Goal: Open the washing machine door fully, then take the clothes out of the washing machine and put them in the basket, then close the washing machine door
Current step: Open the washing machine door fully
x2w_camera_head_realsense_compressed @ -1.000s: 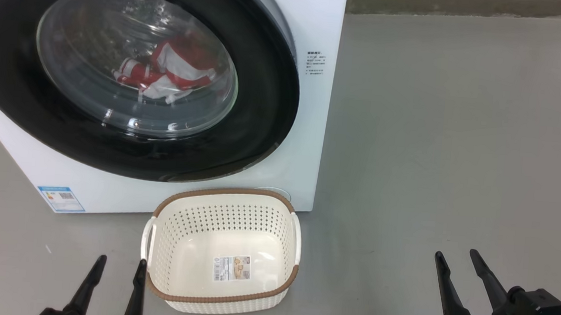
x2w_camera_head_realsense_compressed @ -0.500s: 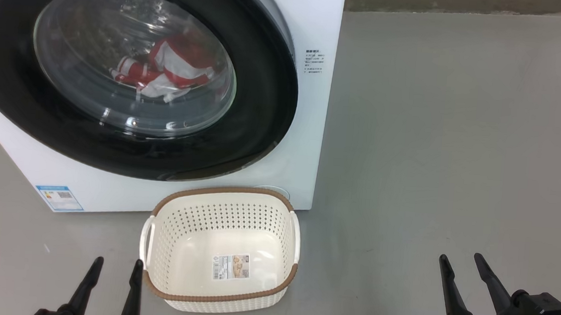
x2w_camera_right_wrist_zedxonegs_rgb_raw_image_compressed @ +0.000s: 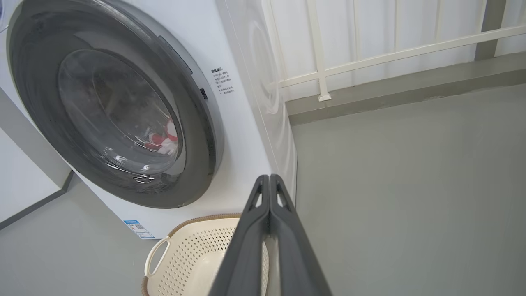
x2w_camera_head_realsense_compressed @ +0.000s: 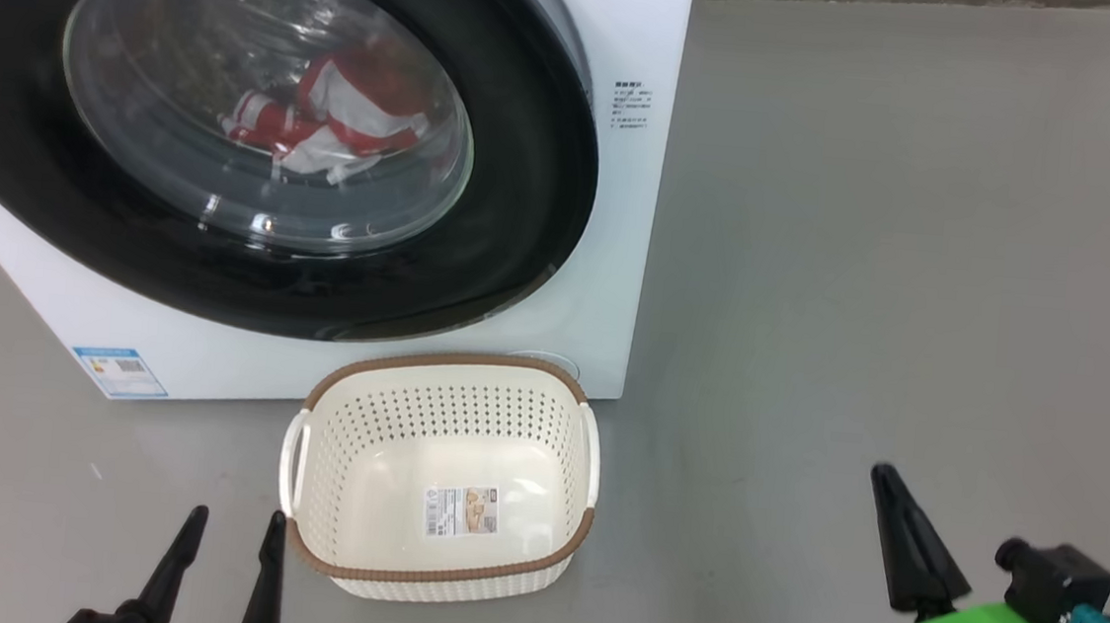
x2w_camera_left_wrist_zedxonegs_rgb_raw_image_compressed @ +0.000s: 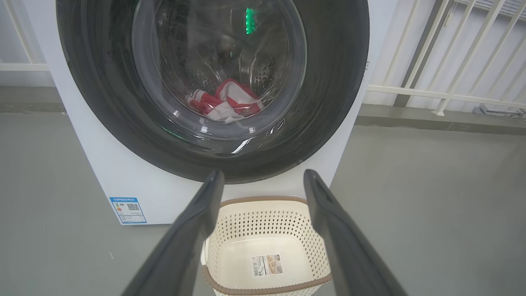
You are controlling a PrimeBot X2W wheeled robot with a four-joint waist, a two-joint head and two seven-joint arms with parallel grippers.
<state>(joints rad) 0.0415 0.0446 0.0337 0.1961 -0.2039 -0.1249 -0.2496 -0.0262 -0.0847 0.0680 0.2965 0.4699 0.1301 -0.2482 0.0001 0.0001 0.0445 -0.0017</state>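
The grey floor [x2w_camera_head_realsense_compressed: 865,276] carries the whole set-up. The white washer [x2w_camera_head_realsense_compressed: 624,258] stands at the upper left of the head view, front toward the robot. The door [x2w_camera_head_realsense_compressed: 227,197] sits flush against the washer front, so the first step, opening it fully, is not yet done; this is judged to be the step in hand. The basket [x2w_camera_head_realsense_compressed: 448,412] stands upright on the floor just before the washer, below the door's lower right, and holds nothing. The clothes [x2w_camera_head_realsense_compressed: 332,121], red and white, lie bunched inside the washer, seen through the door glass. The left gripper [x2w_camera_head_realsense_compressed: 239,516] hovers low at the left, just beside the basket's left handle, fingers spread wide and holding nothing. The right gripper [x2w_camera_head_realsense_compressed: 887,474] hovers over bare floor, well apart from basket and washer, fingers pressed together to a single point with nothing between them. Next move, as a judgement: bring one gripper up to the door's right edge, where the right wrist view shows a darker strip [x2w_camera_right_wrist_zedxonegs_rgb_raw_image_compressed: 176,53] on the rim that may be the pull. Whether it is a handle cannot be told. Catch that edge and swing the door outward. Fingers pressed together suit hooking behind the rim. Keep the door's swing clear of the basket.
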